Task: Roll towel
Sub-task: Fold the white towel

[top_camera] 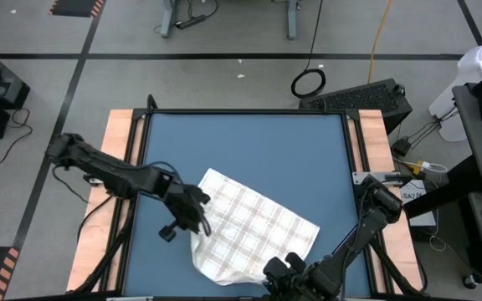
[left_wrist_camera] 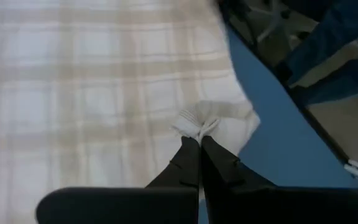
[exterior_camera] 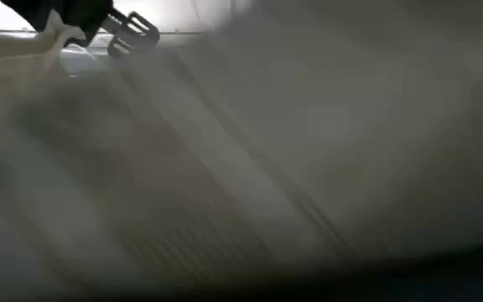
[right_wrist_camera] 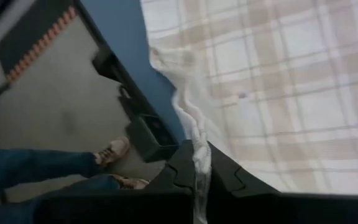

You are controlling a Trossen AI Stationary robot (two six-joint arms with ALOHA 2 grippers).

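Note:
The white plaid towel is held up by both my grippers over the blue table top, reaching past its middle. It fills the low view close to the camera. My left gripper is shut on the towel at its left edge, and shows in its wrist view. My right gripper is shut on the towel at its near right edge by the table's near edge, and shows in its wrist view. A gripper with cloth shows at the low view's upper left. My left gripper pinches a small puckered tuft of cloth between its two fingers, at the towel's left edge close to a corner. The fingers slant down from the table's left. The rest of the towel is spread beyond the fingers. My right gripper pinches a bunched strip of the towel's edge between its two fingers. The fingers lie along that edge. The gathered edge runs on from the fingers toward a corner. The cloth beside it is spread.
Wooden rails run along the table's left and right sides. A person's shoe and jeans show on the floor just off the table's near edge. A black case stands beyond the far right corner. The table's far third is bare blue.

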